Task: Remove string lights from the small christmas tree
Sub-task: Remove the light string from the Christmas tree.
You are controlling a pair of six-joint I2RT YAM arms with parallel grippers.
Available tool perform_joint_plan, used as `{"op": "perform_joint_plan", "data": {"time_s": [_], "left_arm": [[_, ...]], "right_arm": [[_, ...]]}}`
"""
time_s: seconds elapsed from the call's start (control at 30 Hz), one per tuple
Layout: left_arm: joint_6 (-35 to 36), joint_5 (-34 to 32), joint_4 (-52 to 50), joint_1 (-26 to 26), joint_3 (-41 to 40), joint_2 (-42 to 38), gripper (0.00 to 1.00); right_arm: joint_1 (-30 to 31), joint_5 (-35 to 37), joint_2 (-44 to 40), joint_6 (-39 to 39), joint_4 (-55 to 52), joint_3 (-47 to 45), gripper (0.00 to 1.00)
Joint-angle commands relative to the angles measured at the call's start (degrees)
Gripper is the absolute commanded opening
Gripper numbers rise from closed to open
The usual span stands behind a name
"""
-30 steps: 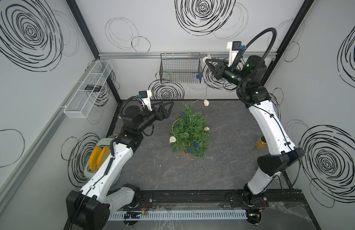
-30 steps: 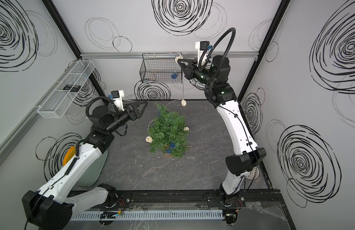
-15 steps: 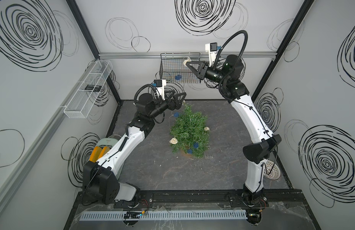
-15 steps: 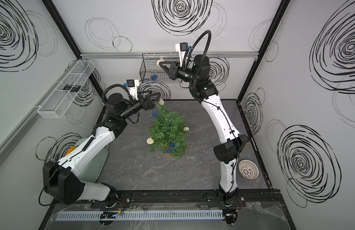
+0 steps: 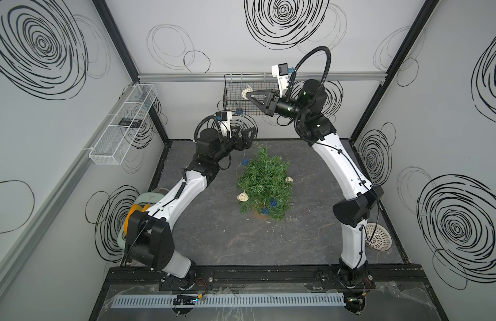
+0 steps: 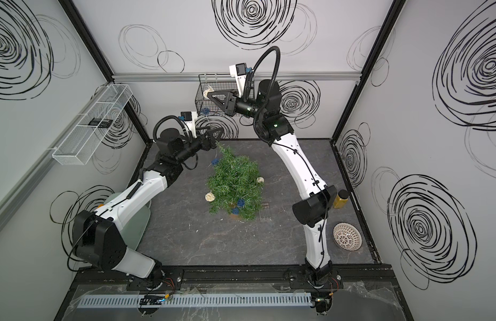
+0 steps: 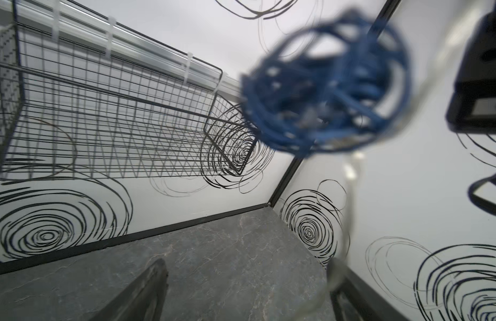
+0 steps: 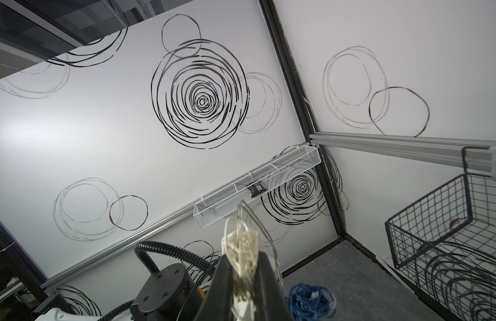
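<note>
The small christmas tree stands mid-floor, a bit of its tan pot showing. The string lights run up from it: cream balls and blue balls sit in the branches, and one blue ball hangs in the air. High up by the black wire basket, my right gripper is shut on a cream ball. My left gripper is open beside the tree tip, under the hanging blue ball. The pale wire drops close to one finger.
A black wire basket hangs on the back wall. A white mesh shelf is on the left wall. A pale green and orange object stands at the left, a white perforated bowl and a yellow bottle at the right.
My right arm has swung left with the cream ball, across the black basket, trailing the string. My left arm has reached back toward the tree tip, jaws still open.
</note>
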Motion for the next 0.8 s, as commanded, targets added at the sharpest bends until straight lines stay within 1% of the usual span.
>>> {"op": "perform_joint_plan", "data": {"time_s": [0.0,0.13,0.27,0.47,0.67,0.77], "left_arm": [[-2.8,-0.2,5.6,2.5,-0.4,0.0,0.91],[-3.4,0.8,6.6,3.5,-0.3,0.3,0.89],[-4.1,1.6,6.4,4.6,0.8,0.9,0.77],[-4.8,1.9,6.3,5.9,0.0,-0.8,0.64],[-4.8,1.6,5.4,6.7,0.5,-2.0,0.42],[-4.8,1.5,5.3,6.7,0.2,-2.6,0.35]], "right_arm": [[0.0,-1.1,-3.5,0.3,3.3,-2.2,0.02],[0.3,-2.0,-5.0,0.4,4.2,-4.4,0.02],[0.3,-1.7,-7.1,0.2,4.9,-7.3,0.02],[-0.1,-0.9,-10.6,-0.8,5.0,-12.2,0.03],[-0.1,-0.8,-13.3,-0.1,5.9,-17.5,0.05],[-0.1,-0.6,-14.3,0.0,5.7,-19.3,0.07]]}}
